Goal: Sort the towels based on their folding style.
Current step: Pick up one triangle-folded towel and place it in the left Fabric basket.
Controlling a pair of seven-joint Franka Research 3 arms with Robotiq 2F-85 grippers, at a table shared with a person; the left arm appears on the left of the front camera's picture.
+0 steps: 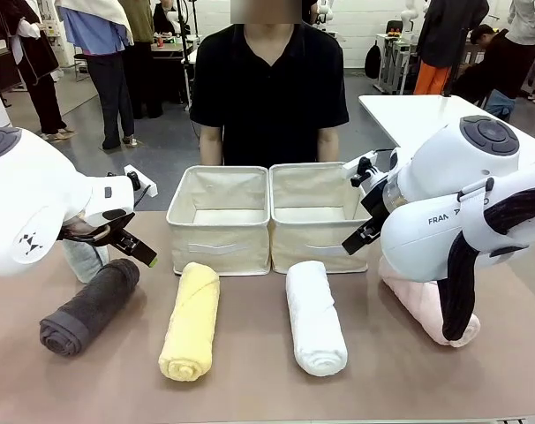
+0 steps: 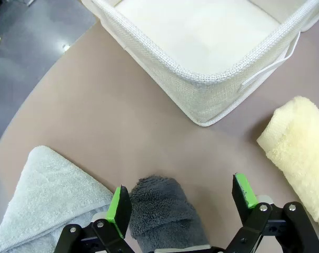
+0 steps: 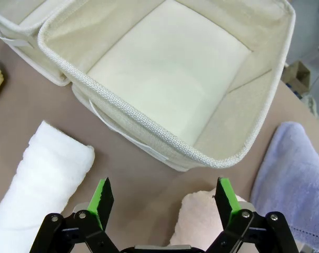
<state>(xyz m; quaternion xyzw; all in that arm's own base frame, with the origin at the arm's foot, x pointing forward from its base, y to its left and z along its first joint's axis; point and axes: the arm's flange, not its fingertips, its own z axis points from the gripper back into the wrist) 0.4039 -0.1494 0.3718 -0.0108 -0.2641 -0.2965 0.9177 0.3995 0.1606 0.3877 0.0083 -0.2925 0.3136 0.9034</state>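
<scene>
Four rolled towels lie in a row on the brown table: dark grey (image 1: 91, 307), yellow (image 1: 191, 320), white (image 1: 314, 316) and pink (image 1: 426, 311), the pink one partly behind my right arm. A pale mint towel (image 1: 84, 261) lies behind the grey roll. My left gripper (image 1: 131, 240) hovers open over the far end of the grey roll (image 2: 162, 211), which lies between its pads; the mint towel (image 2: 43, 195) is beside it. Above the end of the pink roll (image 3: 201, 219) my right gripper (image 3: 163, 196) stands open, flanked by the white roll (image 3: 41, 179) and a lavender towel (image 3: 293, 179).
Two beige fabric bins (image 1: 219, 221) (image 1: 316, 216) stand side by side at the table's middle, both with nothing in them. A person in a black shirt (image 1: 267, 97) stands right behind the bins. The yellow roll (image 2: 299, 142) lies near the left bin (image 2: 201, 89).
</scene>
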